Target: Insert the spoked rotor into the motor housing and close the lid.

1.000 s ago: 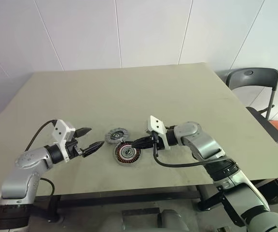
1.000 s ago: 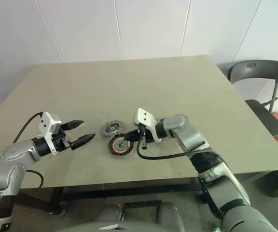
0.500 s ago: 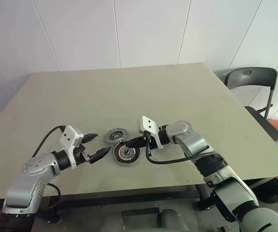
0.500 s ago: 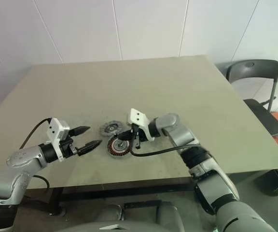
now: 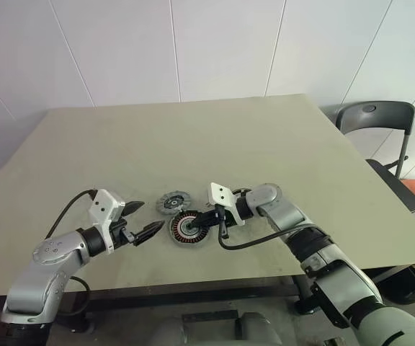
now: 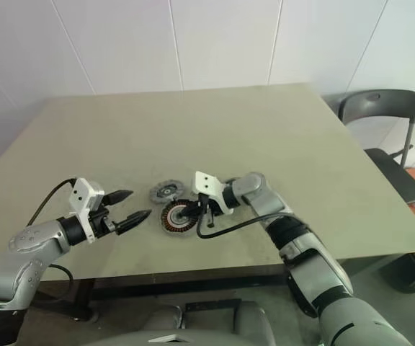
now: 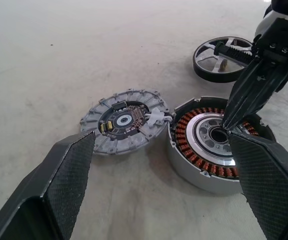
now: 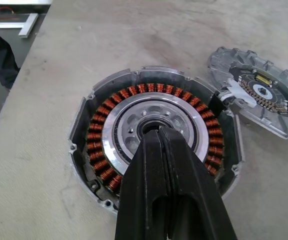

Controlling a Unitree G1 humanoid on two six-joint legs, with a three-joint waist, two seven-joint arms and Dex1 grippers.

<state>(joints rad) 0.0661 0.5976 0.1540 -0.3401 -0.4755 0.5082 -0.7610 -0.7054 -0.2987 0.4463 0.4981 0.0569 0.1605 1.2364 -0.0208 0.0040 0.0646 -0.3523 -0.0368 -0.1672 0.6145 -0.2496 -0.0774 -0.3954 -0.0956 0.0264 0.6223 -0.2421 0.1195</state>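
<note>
Motor housing (image 8: 154,200): bare cast metal, copper windings, polished silvery centre. Lid (image 7: 125,126): dull grey cast metal. Spoked rotor (image 7: 223,60): matt black rim. Table (image 5: 193,137): matt, faintly scuffed. Left gripper (image 7: 159,195) finger pads: textured black.

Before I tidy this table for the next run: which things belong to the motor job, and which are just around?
Job:
motor housing
spoked rotor
lid
right pincer, shut, at the housing's centre
left pincer, open

Around:
table
chair
</note>
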